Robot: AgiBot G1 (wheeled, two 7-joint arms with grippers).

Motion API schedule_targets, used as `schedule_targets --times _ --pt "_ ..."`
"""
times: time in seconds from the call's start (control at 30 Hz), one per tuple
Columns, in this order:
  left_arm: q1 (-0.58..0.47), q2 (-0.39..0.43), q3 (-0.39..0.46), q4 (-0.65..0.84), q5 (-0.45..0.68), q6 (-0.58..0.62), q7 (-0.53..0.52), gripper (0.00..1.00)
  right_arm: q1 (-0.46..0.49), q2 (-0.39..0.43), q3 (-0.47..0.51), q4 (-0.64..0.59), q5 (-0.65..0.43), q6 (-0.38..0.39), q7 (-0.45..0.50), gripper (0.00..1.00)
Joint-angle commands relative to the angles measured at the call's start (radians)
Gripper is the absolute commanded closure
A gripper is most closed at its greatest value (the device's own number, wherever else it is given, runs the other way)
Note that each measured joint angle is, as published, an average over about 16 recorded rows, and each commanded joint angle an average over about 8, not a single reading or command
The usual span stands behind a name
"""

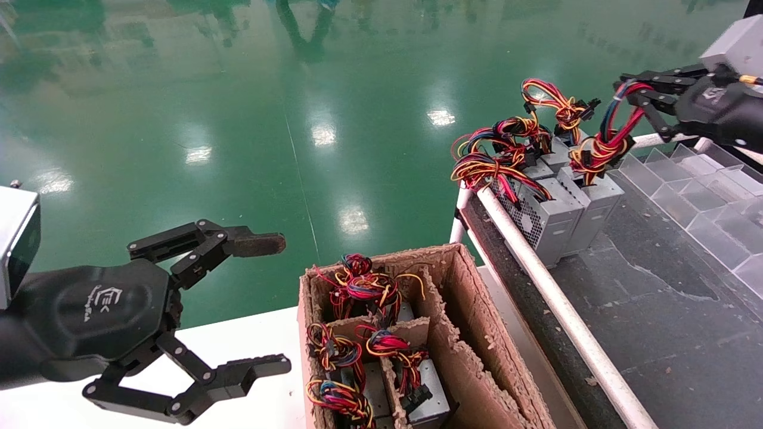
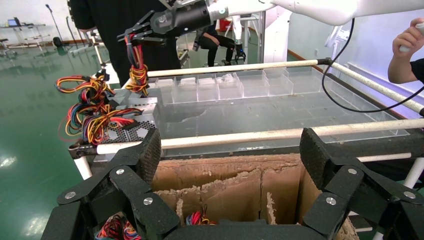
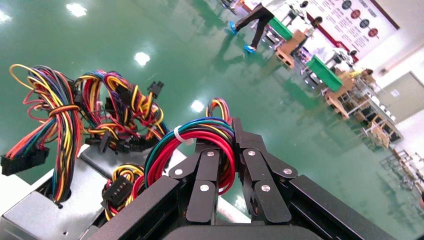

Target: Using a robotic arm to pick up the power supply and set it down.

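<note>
Much of the working arm is cut off: in the head view only the black body and fingers of the right gripper (image 1: 633, 89) enter from the upper right corner, with a silver wrist block behind them, and the forearm is out of frame. The power supply (image 1: 593, 205) stands on end at the far left corner of a dark conveyor table (image 1: 667, 310), just inside the white rail (image 1: 536, 274), touching a second grey unit (image 1: 539, 220) with a perforated vent face on its left; more units sit behind, their cases mostly hidden under tangled wires. Whether the held unit's base rests on the table or is just clear of it cannot be told. Its wire bundle (image 1: 608, 140) of red, blue, yellow and black leads rises from the top of the case to the gripper. In the right wrist view the all-black fingers (image 3: 202, 187) are pressed together, pinching the looped red, blue and green wires (image 3: 200, 132) between them. The left gripper (image 1: 262, 301) hangs idle at the lower left over a white surface, its fingers spread wide with nothing between them, one tip bearing a rust-brown pad. Beside it a brown cardboard box (image 1: 477, 322) with dividers holds further supplies, partly cut off by the lower frame edge. Clear plastic trays (image 1: 697, 190) line the right side of the table.
</note>
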Motion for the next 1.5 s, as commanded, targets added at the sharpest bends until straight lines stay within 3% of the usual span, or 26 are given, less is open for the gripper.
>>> schedule_targets --times 0.03,0.17,0.23,0.43,0.5,1.17,1.5 --pt "0.0 0.0 0.0 0.0 0.0 0.0 0.0 0.0 0.019 -0.017 -0.006 -0.025 -0.007 -0.002 -0.017 1.0" --pt "0.0 0.0 0.0 0.0 0.0 0.0 0.0 0.0 0.029 -0.034 -0.009 -0.059 -0.011 -0.001 -0.048 1.0" --pt "0.0 0.0 0.0 0.0 0.0 0.0 0.0 0.0 0.029 -0.039 -0.009 -0.07 -0.01 -0.001 -0.06 0.95" --pt "0.0 0.0 0.0 0.0 0.0 0.0 0.0 0.0 0.018 -0.041 -0.007 -0.064 -0.008 0.004 -0.082 0.2" --pt "0.0 0.0 0.0 0.0 0.0 0.0 0.0 0.0 0.009 -0.039 -0.006 -0.049 -0.008 0.006 -0.084 0.0" --pt "0.0 0.0 0.0 0.0 0.0 0.0 0.0 0.0 -0.084 0.045 -0.021 0.122 -0.036 0.022 0.066 0.0" --pt "0.0 0.0 0.0 0.0 0.0 0.0 0.0 0.0 -0.128 0.109 0.07 0.204 0.131 -0.06 0.203 0.0"
